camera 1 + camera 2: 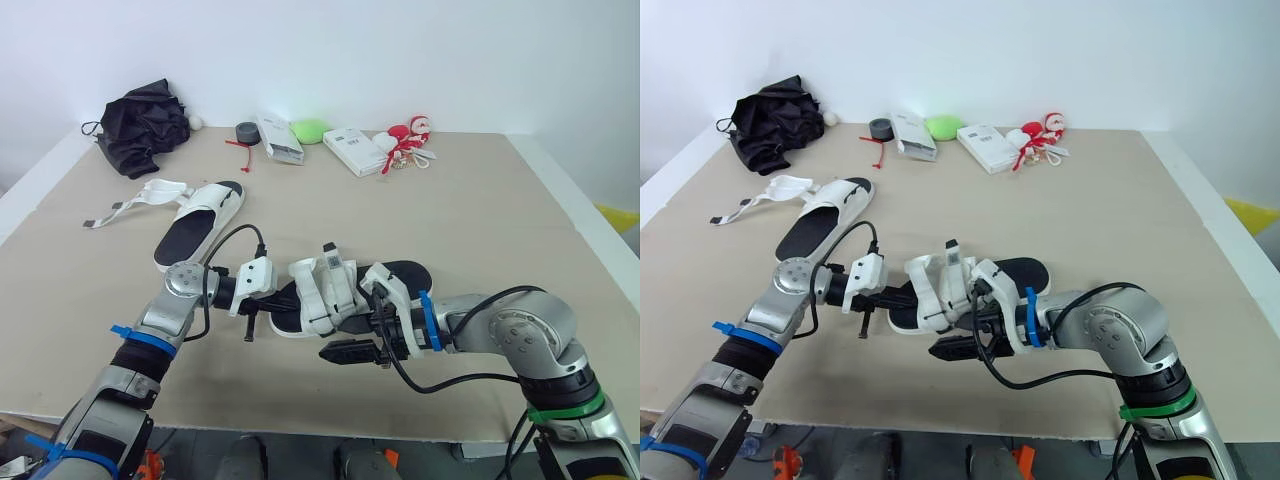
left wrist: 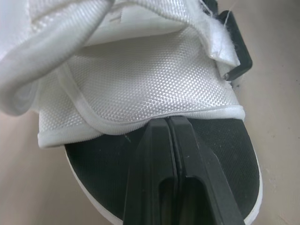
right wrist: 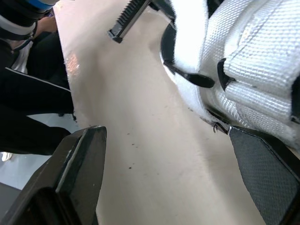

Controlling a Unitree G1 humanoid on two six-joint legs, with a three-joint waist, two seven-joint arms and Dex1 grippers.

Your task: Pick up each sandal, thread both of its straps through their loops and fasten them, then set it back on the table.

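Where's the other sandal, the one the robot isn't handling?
The second sandal lies on the robot's left, beyond its left gripper and short of the black cloth bundle.

near sandal (image 1: 322, 295): middle of sole hidden under its white straps (image 1: 338, 288) | left gripper (image 2: 168, 121): tips at the straps' edge, pinching or just touching unclear | far sandal (image 1: 200, 225): end of loose strap (image 1: 150, 192) too small to read | red-white trinkets (image 1: 408, 140): too small to identify
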